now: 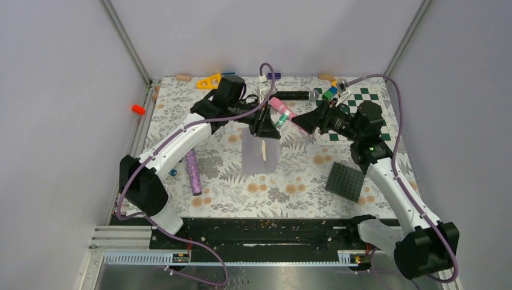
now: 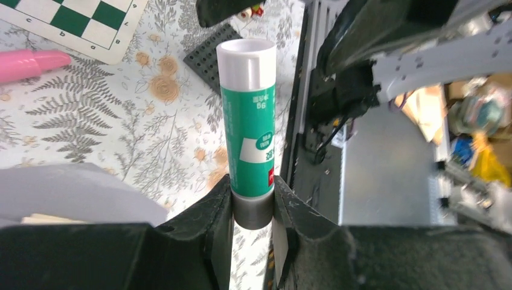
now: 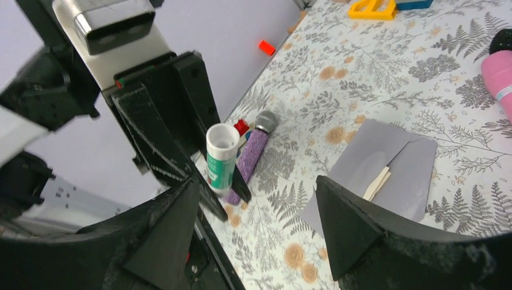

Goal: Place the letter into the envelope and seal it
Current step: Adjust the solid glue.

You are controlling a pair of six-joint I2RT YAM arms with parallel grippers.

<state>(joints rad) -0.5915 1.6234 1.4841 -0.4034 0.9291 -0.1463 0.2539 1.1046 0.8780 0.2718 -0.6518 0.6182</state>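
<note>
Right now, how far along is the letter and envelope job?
Done: the letter sits inside the envelope, a tan sliver showing. In hand: the left end effector grips the glue stick; the right end effector is open. Left: gluing and sealing it.

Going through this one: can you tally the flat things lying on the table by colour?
Light grey: 1, envelope
Tan: 1, letter, only an edge showing out of the envelope
Dark grey: 1, studded plate
Green and white: 1, checkerboard
Total: 4
</note>
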